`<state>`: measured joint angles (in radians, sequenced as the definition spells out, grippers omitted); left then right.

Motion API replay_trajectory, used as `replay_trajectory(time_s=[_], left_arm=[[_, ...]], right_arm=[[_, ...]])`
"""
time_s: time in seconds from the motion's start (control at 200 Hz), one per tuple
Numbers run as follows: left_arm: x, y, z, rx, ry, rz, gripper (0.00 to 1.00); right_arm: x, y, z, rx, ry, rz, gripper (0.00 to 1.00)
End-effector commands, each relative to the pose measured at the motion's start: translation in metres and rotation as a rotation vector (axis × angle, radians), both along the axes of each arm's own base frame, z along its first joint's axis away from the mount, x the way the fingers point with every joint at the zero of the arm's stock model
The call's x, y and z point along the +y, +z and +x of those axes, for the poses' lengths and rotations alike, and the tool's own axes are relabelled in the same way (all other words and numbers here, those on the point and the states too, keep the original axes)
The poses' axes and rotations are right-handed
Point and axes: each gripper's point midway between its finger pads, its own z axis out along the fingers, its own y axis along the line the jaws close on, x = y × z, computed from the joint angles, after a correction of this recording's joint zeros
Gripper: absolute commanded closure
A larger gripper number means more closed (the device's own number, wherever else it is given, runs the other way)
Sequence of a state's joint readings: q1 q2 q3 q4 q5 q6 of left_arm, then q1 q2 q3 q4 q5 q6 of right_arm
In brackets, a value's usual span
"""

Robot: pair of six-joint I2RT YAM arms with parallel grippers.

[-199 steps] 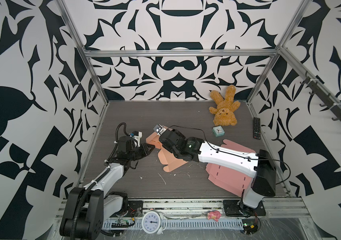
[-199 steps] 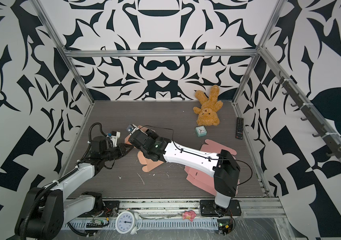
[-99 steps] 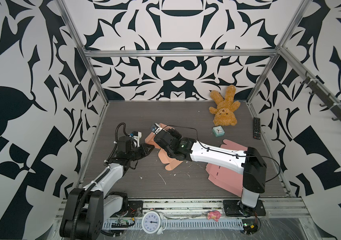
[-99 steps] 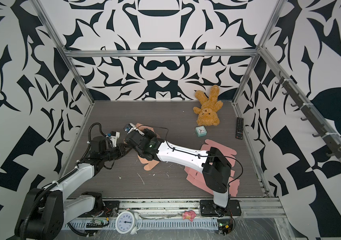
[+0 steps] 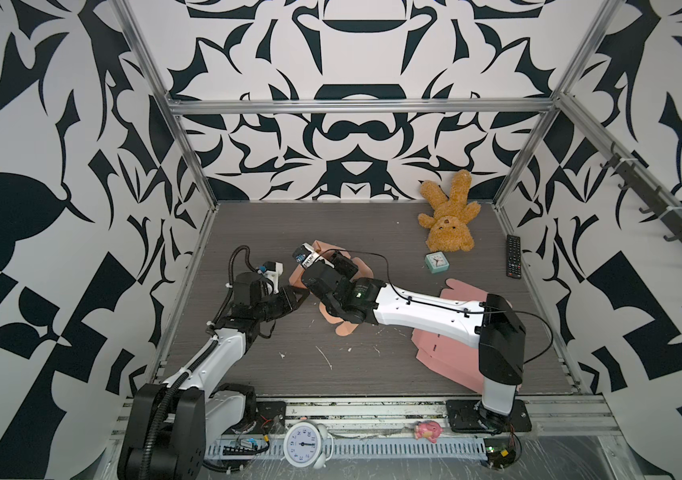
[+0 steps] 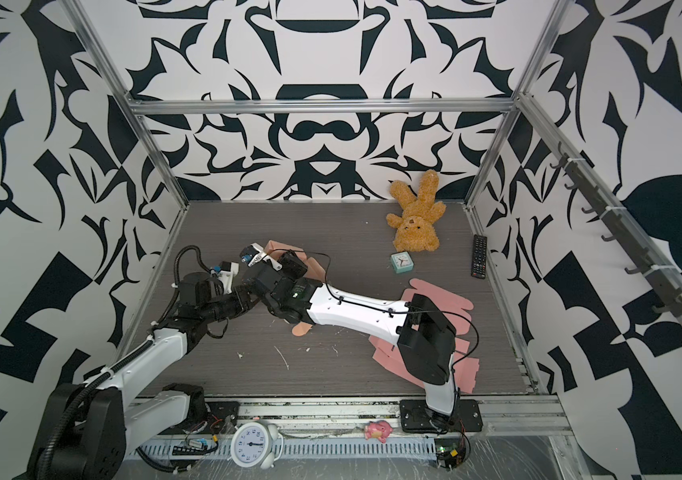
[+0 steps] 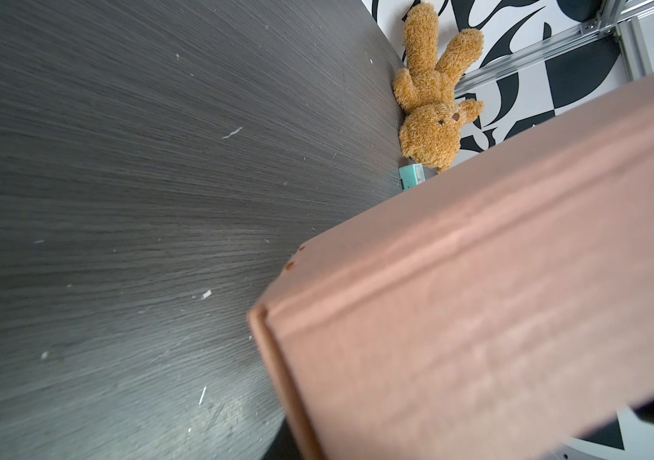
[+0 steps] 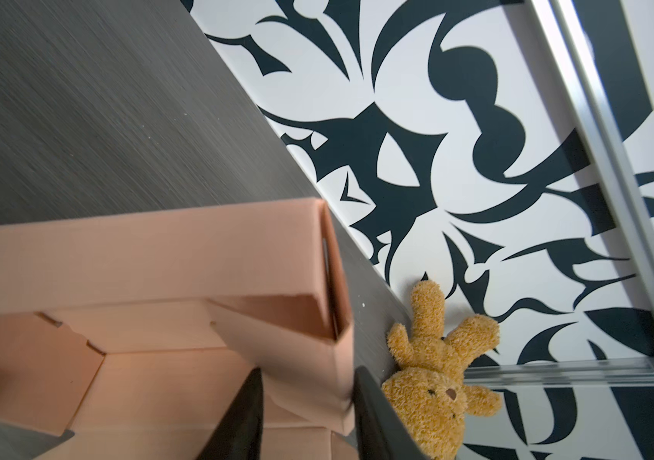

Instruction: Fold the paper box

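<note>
Paper box point(image 8: 182, 255), wall gripped by right end effector point(image 8: 306, 372)

Objects on the dark wood-grain counter point(image 5: 331, 224), enclosed by black-and-white patterned walls point(image 5: 352, 137) on an aluminium frame point(image 5: 356, 104). A brown teddy bear point(image 5: 449, 220) lies on its back in the far right corner, legs against the rear wall. Just in front of it stands a small teal clock point(image 5: 437, 262); a black remote control point(image 5: 513, 255) lies beside the right wall. On the front rail: a white alarm clock point(image 5: 302, 444) and, well apart to its right, a small pink toy point(image 5: 428, 430). A rail of hooks point(image 5: 659, 208) is mounted on the right wall.
</note>
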<state>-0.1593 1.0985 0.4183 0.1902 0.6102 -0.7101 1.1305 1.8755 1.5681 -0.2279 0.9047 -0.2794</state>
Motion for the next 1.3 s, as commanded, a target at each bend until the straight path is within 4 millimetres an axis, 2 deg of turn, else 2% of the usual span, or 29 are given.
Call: replay_trajectory(time_s=[0.0, 0.14, 0.33, 0.495, 0.62, 0.725, 0.82, 0.935, 1.09, 1.2, 1.295], left_arm=[[-0.004, 0.013, 0.001, -0.033, -0.016, -0.022, 0.83], [-0.005, 0.014, 0.001, -0.036, -0.018, -0.023, 0.83], [-0.005, 0.016, -0.001, -0.04, -0.021, -0.02, 0.83], [-0.004, 0.017, -0.002, -0.044, -0.021, -0.009, 0.83], [-0.004, 0.016, -0.002, -0.046, -0.025, -0.006, 0.83], [-0.004, 0.017, -0.002, -0.048, -0.031, -0.003, 0.83], [-0.004, 0.019, -0.002, -0.053, -0.033, 0.001, 0.84], [-0.004, 0.02, -0.001, -0.057, -0.039, 0.008, 0.84], [-0.004, 0.02, -0.002, -0.059, -0.051, 0.026, 0.84], [-0.005, 0.02, -0.003, -0.061, -0.06, 0.033, 0.84], [-0.004, 0.02, -0.003, -0.06, -0.062, 0.035, 0.85]], right_arm=[[0.002, 0.03, 0.003, -0.081, -0.018, 0.043, 0.72], [0.005, 0.029, 0.003, -0.082, -0.001, 0.038, 0.83], [0.012, 0.02, 0.0, -0.079, 0.058, -0.02, 0.85], [0.012, 0.018, -0.011, -0.058, 0.157, -0.03, 0.74], [0.012, 0.014, -0.034, 0.002, 0.306, 0.001, 0.67], [0.009, 0.014, -0.062, 0.063, 0.455, 0.048, 0.6], [0.0, 0.025, -0.089, 0.096, 0.569, 0.117, 0.49], [-0.012, 0.047, -0.106, 0.109, 0.62, 0.188, 0.41], [-0.025, 0.071, -0.118, 0.19, 0.691, 0.284, 0.31], [-0.031, 0.072, -0.112, 0.296, 0.709, 0.32, 0.33], [-0.034, 0.071, -0.111, 0.317, 0.704, 0.297, 0.35]])
